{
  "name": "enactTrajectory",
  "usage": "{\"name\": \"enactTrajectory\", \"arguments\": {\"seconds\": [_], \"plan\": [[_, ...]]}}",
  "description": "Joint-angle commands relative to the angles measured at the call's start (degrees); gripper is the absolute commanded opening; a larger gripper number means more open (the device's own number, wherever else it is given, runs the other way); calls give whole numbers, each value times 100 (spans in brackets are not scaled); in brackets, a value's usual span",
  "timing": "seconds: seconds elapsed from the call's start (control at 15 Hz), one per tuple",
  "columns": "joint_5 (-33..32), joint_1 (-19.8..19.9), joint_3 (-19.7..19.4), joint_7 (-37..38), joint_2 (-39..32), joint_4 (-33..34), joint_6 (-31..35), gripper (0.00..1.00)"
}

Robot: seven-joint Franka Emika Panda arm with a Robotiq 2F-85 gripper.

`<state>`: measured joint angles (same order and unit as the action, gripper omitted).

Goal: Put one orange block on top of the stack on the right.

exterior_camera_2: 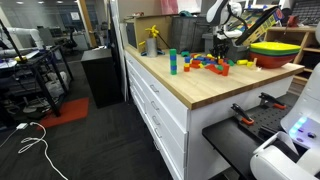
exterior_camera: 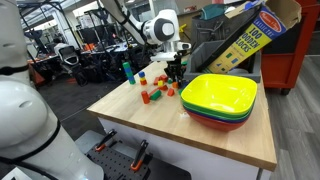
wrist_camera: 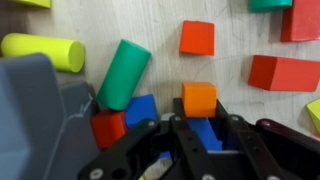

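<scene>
In the wrist view my gripper (wrist_camera: 199, 108) is shut on an orange block (wrist_camera: 199, 97), one finger on each side of it. A blue block (wrist_camera: 207, 132) shows between the fingers behind the orange one. A second orange block (wrist_camera: 197, 38) lies loose on the wood farther out. In both exterior views the gripper (exterior_camera: 176, 72) (exterior_camera_2: 222, 47) is down low among the scattered blocks. A short blue-green column, which I take for the stack (exterior_camera: 127, 71) (exterior_camera_2: 172, 62), stands apart near the table edge.
A green cylinder (wrist_camera: 123, 73), a yellow cylinder (wrist_camera: 42, 50) and red blocks (wrist_camera: 287, 72) lie close around the gripper. Stacked bowls, yellow on top (exterior_camera: 220, 98), sit beside the blocks. A grey canister with a yellow top (exterior_camera_2: 152, 40) stands at the back of the table.
</scene>
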<state>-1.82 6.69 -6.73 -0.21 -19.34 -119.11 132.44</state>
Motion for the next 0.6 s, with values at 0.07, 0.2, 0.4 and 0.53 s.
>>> {"name": "enactTrajectory", "arguments": {"seconds": [0.07,0.2,0.4,0.53], "plan": [[31,-1,24,-12,418,-61,-366,7],[91,-34,53,63,532,-36,-508,7],[198,-101,112,167,606,21,-672,7],[258,-155,168,196,608,36,-686,7]]}}
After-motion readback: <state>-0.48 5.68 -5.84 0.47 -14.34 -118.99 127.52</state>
